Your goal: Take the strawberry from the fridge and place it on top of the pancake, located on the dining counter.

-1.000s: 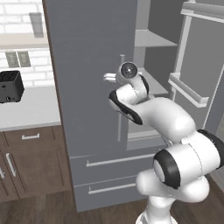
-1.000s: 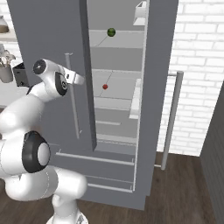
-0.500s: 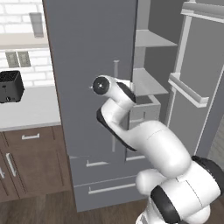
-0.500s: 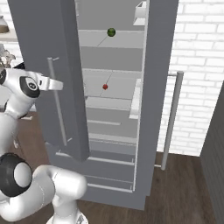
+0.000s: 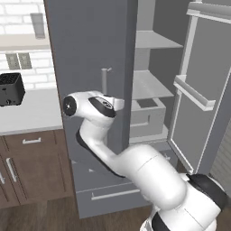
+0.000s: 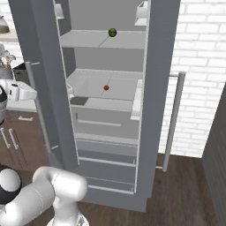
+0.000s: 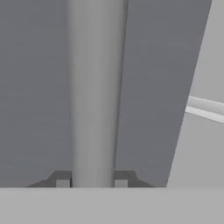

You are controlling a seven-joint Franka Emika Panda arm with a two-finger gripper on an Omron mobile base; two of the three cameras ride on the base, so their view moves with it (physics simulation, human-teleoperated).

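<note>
While clamped on the fridge (image 6: 154, 88) door handle (image 7: 94, 96), gripper (image 7: 92, 180) mid door-opening (strawberry (image 6: 106, 88) near shelf's front edge): next, release and reach inside.

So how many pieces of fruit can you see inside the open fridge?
2. A small green round fruit sits on the upper shelf, and the strawberry sits on the shelf below it. The doors and bins may hide more.

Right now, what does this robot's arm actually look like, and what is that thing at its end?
The arm is glossy white, built of fat rounded segments with dark grey bands and round caps at the joints. No cables or markings show. Its pincer ends in two small, dark, blocky fingertips.
</note>
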